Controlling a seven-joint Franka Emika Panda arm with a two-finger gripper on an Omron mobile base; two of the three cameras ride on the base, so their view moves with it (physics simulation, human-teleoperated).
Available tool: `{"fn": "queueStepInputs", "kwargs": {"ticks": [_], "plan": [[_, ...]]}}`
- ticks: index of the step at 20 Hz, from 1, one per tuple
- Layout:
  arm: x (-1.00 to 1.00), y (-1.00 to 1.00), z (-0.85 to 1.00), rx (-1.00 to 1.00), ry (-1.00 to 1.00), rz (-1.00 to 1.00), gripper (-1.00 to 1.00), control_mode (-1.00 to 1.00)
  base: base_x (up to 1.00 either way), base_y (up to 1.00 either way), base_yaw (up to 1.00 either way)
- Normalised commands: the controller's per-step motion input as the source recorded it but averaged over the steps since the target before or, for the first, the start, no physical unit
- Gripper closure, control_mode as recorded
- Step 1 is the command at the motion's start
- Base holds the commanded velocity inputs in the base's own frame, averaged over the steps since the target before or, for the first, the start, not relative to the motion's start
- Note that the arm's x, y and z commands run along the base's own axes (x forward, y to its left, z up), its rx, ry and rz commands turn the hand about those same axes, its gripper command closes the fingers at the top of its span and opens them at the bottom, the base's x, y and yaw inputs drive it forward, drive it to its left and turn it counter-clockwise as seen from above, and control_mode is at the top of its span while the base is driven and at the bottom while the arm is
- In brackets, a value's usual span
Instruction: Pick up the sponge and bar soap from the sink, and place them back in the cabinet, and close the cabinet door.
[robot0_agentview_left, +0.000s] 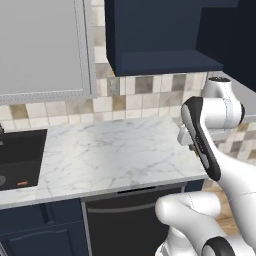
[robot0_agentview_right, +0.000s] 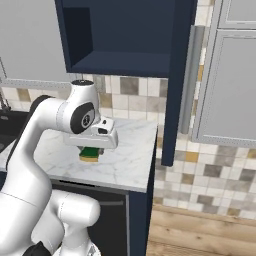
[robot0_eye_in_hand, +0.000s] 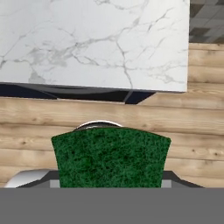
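Note:
My gripper is shut on the sponge, whose green face fills the lower hand view. It hangs over the floor in front of the right end of the marble counter, below the open navy cabinet. The cabinet door stands swung out to the right, its silver bar handle facing out. At the far left lies the black sink, with the small orange bar soap on its floor near the front edge.
Light grey wall cabinets hang left of the navy one, and another is right of the door. A dark dishwasher front sits under the counter. Wooden floor lies past the counter's right end.

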Motion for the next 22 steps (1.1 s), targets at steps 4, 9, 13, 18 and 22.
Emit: {"fn": "queueStepInputs", "kwargs": {"ticks": [4, 9, 13, 18, 22], "plan": [[0.02, 0.0, 0.15, 0.0, -0.05, 0.0, 1.0, -1.0, 0.0, 0.0, 0.0], [0.04, 0.0, 0.27, 0.0, -0.1, 0.0, 1.0, -1.0, 0.0, 0.0, 0.0], [0.01, 0.0, 0.33, 0.0, -0.15, 0.0, 1.0, -1.0, 0.0, 0.0, 0.0], [0.0, 0.0, 0.25, 0.0, -0.19, 0.0, 1.0, -1.0, 0.0, 0.0, 0.0], [0.0, -0.02, 0.3, 0.0, -0.21, 0.0, 1.0, -1.0, 0.0, 0.0, 0.0]]}}
